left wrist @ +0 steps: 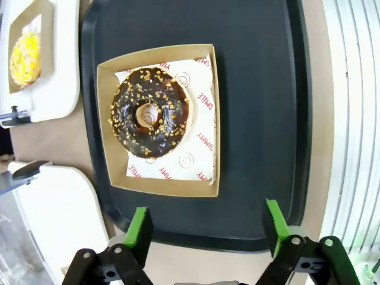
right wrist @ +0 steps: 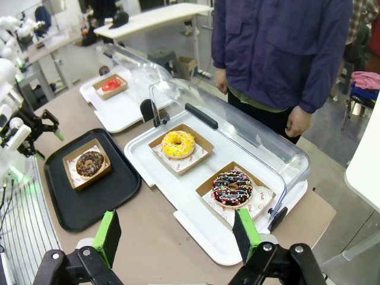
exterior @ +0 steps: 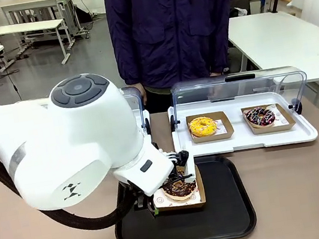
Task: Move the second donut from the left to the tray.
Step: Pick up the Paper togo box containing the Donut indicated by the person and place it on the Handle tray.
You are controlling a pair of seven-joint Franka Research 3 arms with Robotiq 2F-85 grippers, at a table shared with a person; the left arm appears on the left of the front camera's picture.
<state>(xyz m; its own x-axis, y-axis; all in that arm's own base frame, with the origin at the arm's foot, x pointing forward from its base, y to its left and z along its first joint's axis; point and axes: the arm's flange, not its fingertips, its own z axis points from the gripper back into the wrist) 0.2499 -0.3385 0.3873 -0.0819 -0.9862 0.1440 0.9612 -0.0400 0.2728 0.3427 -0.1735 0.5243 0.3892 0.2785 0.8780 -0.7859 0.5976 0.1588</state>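
The chocolate donut with yellowish drizzle (left wrist: 149,113) lies in its small brown cardboard tray (left wrist: 205,184), which rests flat on the large black tray (left wrist: 261,119). My left gripper (left wrist: 208,228) is open above the black tray's left rim, its green pads apart and clear of the cardboard. From the front, the donut (exterior: 181,187) sits on the black tray (exterior: 223,212) just beside my left gripper (exterior: 149,205), which the arm partly hides. My right gripper (right wrist: 178,234) is open and holds nothing, high above the table, looking down on the donut (right wrist: 91,163) and black tray (right wrist: 89,202).
A white tray with a raised clear lid (exterior: 244,136) holds a yellow donut (exterior: 202,126) and a sprinkled chocolate donut (exterior: 260,117). A second white tray (right wrist: 127,107) holds a red-glazed donut (right wrist: 111,84). A person (exterior: 172,26) stands at the far side.
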